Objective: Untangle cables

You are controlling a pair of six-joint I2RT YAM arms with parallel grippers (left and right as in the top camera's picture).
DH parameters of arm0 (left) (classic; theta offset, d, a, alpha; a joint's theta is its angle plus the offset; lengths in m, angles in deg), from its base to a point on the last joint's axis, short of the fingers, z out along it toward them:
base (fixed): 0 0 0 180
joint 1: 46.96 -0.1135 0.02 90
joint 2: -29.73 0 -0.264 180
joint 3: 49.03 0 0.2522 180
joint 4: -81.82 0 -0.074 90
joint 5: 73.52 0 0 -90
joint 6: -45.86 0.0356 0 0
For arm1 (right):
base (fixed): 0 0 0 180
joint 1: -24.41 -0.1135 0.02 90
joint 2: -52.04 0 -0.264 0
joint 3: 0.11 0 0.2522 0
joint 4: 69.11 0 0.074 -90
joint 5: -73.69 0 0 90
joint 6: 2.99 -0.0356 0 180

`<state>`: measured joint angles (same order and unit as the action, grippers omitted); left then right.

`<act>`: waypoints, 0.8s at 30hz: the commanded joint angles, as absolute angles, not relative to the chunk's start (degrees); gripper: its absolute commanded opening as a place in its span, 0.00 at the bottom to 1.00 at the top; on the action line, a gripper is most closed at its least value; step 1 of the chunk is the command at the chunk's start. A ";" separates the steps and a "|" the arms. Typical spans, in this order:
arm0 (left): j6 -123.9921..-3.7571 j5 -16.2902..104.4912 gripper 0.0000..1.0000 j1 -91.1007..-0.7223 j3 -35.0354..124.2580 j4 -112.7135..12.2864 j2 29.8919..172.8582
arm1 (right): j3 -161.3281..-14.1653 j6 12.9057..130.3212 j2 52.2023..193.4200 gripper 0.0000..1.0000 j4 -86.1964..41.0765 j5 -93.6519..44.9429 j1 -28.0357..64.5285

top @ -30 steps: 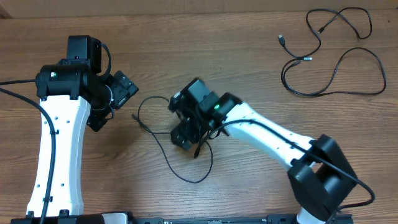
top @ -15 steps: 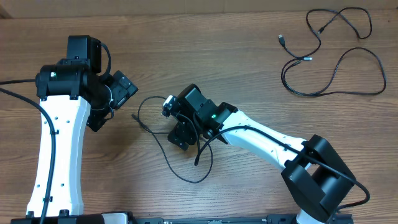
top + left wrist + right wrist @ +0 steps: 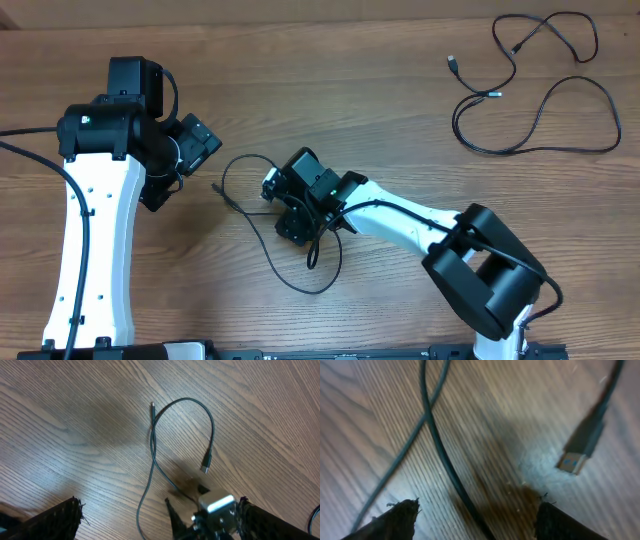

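Note:
One thin black cable lies looped on the wooden table at centre, with a small plug end at its left. My right gripper is low over this cable and open. In the right wrist view the cable runs between my open fingers, and a silver-tipped plug lies at the right. In the left wrist view the same cable loops on the table and my right gripper's head shows at the bottom. My left gripper is open and empty, left of the cable. Two more cables lie at the far right.
The table is bare wood between the centre cable and the far-right cables. My right arm stretches from the bottom right across the table. My left arm stands at the left.
My right gripper has moved down over the centre cable, and the arm's elbow has shifted left. The left arm and the far cables have not moved.

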<state>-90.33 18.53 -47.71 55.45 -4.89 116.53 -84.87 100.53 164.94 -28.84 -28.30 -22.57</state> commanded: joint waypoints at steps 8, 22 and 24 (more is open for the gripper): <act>-90.25 17.52 1.00 -47.54 55.85 -4.92 116.69 | -84.48 98.30 165.42 0.30 -31.38 -28.28 -22.53; -90.27 17.54 1.00 -47.54 55.85 -4.92 116.69 | -90.93 73.73 156.33 0.04 -26.11 -23.16 -16.43; -90.27 17.54 1.00 -47.54 55.85 -4.92 116.69 | -91.56 70.04 153.71 0.04 -25.15 -23.16 -15.23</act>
